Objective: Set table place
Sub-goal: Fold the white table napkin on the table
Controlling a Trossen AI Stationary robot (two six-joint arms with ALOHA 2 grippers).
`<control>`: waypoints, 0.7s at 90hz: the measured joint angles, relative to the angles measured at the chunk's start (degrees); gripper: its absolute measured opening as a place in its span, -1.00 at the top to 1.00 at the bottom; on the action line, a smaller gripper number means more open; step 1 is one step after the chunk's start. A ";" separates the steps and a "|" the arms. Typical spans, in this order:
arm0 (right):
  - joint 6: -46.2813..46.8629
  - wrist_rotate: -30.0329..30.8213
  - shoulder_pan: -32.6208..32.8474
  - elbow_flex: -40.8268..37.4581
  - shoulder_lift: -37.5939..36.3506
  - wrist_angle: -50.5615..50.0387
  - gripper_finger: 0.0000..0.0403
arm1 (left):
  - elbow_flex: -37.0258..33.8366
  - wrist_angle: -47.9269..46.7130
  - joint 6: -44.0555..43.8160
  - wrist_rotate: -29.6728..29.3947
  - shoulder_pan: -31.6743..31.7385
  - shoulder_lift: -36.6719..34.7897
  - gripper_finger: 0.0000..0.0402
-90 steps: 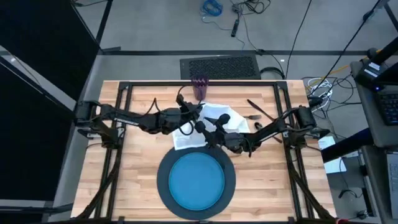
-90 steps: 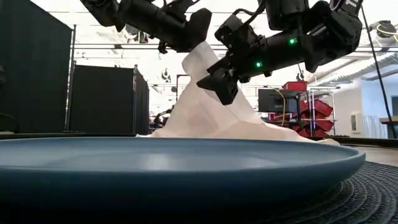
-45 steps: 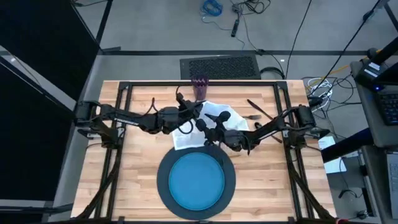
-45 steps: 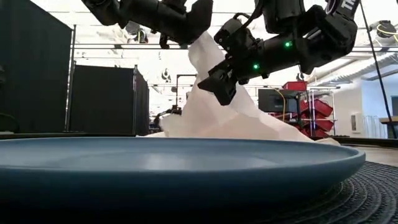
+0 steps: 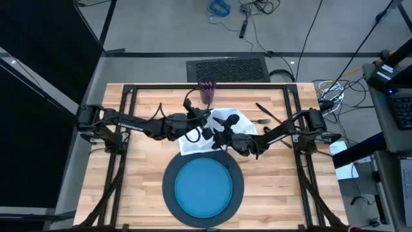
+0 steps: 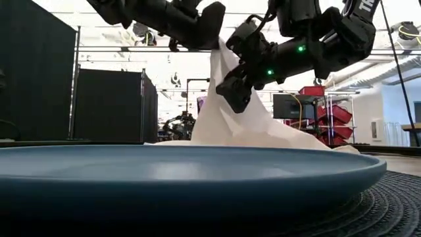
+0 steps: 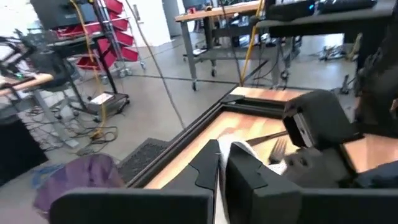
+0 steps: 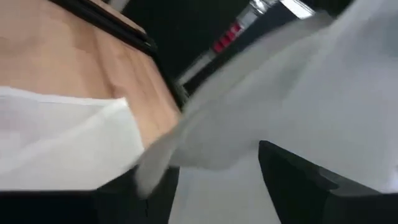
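High view shows both arms meeting over the middle of the worktop (image 5: 141,167), just behind the dark grey charger (image 5: 168,191) and the blue plate (image 5: 203,187) lying on it. The left tool (image 5: 205,120) has its fingers pinched shut on the white napkin (image 5: 225,118); the left wrist view shows the cloth edge clamped between the two pads. The right tool (image 5: 217,136) sits just beside it with the napkin between its spread fingers; whether it grips the cloth I cannot tell.

Low view: the napkin (image 6: 240,115) rises in a steep peak, its top caught at the left tool (image 6: 209,29), while the right tool (image 6: 231,89) presses against the fold. Compared with a second ago, the peak stands taller and narrower, the left tool has lifted slightly, and the right tool has shifted slightly down and to the left.

Purple cup (image 5: 206,89) stands at the far edge; cutlery (image 5: 267,115) lies right of the napkin.
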 joint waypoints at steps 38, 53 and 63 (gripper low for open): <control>3.39 -1.36 1.23 0.00 -0.02 3.00 0.20 | 0.00 -0.66 0.96 -0.51 0.89 0.00 1.00; 2.93 -1.89 2.48 0.00 -0.02 6.39 0.20 | 0.02 -3.29 0.81 -0.51 2.10 0.00 1.00; 2.38 -1.74 2.66 0.13 -0.02 6.93 0.20 | 0.02 -2.97 0.53 -0.55 2.21 0.00 1.00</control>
